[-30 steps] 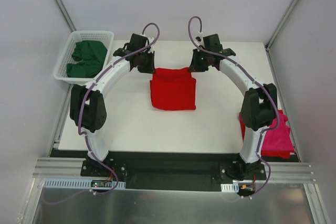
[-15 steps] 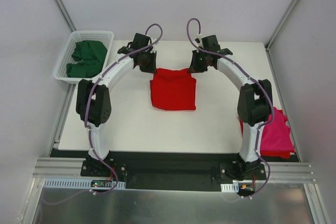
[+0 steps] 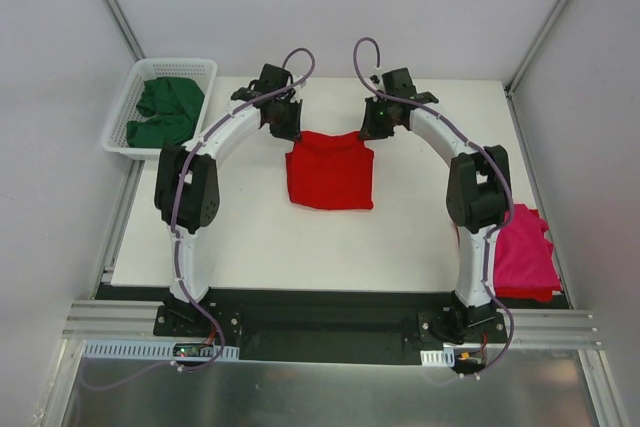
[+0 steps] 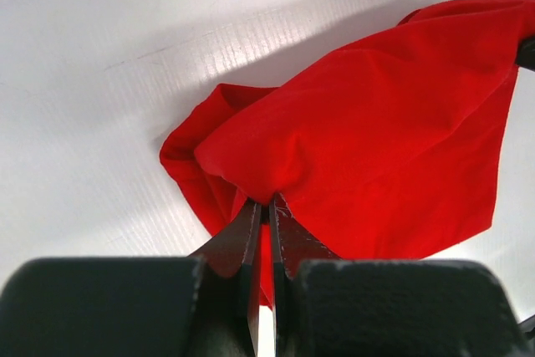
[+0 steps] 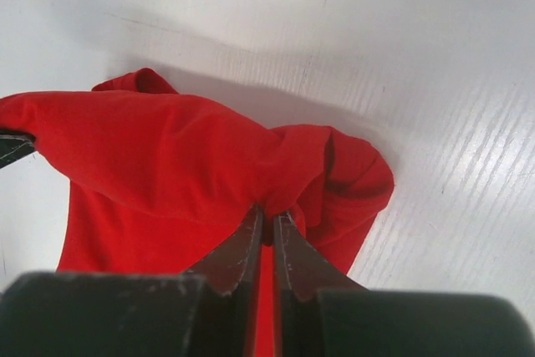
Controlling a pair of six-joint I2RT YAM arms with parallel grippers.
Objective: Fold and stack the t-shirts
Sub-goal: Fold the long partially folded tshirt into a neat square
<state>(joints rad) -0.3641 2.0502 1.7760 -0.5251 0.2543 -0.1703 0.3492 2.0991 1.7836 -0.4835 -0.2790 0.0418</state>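
Two pinches on the red t-shirt's far corners, fold in hand.

I've got the left fingers closed tight on a bunch of cloth at one far corner of the red t-shirt, and the right fingers are clamped just as tight on the other far corner. The shirt lies on the tabletop, to the right of the white basket and slightly nearer me than it. The dark green t-shirts sit inside the basket, and the pink t-shirt lies well to the basket's right, at the near edge. My read is that the held edge gets laid down at the far side. I'd lower both corners evenly and keep the cloth taut between them. Then I'd lay it down right there before letting go, since uneven height would skew the crease.
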